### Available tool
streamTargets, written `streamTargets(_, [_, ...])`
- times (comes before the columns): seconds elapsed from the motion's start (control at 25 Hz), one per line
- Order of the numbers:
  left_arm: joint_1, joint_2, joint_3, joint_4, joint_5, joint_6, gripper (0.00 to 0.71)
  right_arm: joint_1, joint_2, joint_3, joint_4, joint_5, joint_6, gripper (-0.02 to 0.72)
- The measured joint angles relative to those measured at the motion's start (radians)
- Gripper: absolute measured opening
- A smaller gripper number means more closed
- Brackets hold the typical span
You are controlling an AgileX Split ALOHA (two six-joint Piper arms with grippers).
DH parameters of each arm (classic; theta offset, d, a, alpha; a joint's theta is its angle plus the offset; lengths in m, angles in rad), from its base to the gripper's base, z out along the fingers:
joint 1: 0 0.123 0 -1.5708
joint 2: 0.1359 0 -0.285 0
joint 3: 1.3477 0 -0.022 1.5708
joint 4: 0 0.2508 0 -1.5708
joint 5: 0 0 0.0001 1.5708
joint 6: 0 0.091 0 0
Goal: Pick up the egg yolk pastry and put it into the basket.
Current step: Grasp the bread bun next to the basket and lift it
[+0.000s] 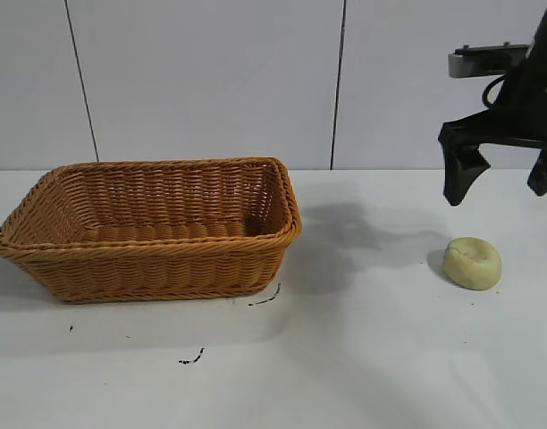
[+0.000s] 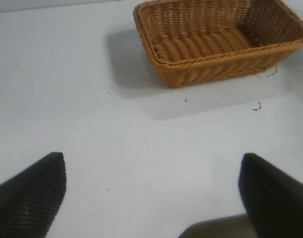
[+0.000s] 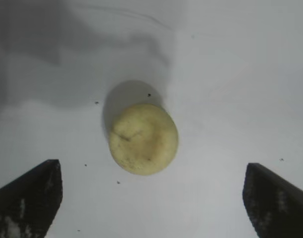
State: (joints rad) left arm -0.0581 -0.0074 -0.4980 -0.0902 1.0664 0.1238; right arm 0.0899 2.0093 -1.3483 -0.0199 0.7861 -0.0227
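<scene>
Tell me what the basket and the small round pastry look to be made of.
Basket: woven wicker or rattan by its look, orange-brown, slightly glossy strands and a braided rim. Egg yolk pastry: a soft, matte, dough-like lump, pale yellow-green, with a creased, dimpled top; whether real or a replica cannot be told.

the basket (image 1: 148, 228) sits left on the table (image 1: 372, 357), the egg yolk pastry (image 1: 473, 263) well apart at right

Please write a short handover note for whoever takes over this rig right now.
Right gripper: open, empty, pointing down above the small pale yellow-green round egg yolk pastry.
Left gripper: open, empty, over bare table, away from the work.
Pastry: on the table, to the right of the large orange-brown woven wicker basket in the exterior view, apart from it.
Done: right arm lined up over the pastry.
Left: lower, grasp, carry, release into the basket.
</scene>
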Motion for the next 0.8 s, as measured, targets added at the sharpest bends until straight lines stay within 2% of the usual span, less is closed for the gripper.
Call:
streamTargets(0.32, [0.0,0.0,0.0,0.0,0.0,0.0,0.695,0.0,0.087,0.0,-0.001,-0.075,0.003,0.689])
streamTargets(0.68, [0.0,0.0,0.0,0.0,0.0,0.0,0.695,0.0,0.124,-0.004,0.006,-0.076,0.003,0.689])
streamTargets(0.72, [0.0,0.0,0.0,0.0,0.0,0.0,0.695,0.0,0.124,-0.004,0.01,-0.073,0.003,0.675])
streamTargets(0.8, [0.0,0.0,0.0,0.0,0.0,0.0,0.695,0.0,0.124,-0.004,0.02,-0.063,0.003,0.596])
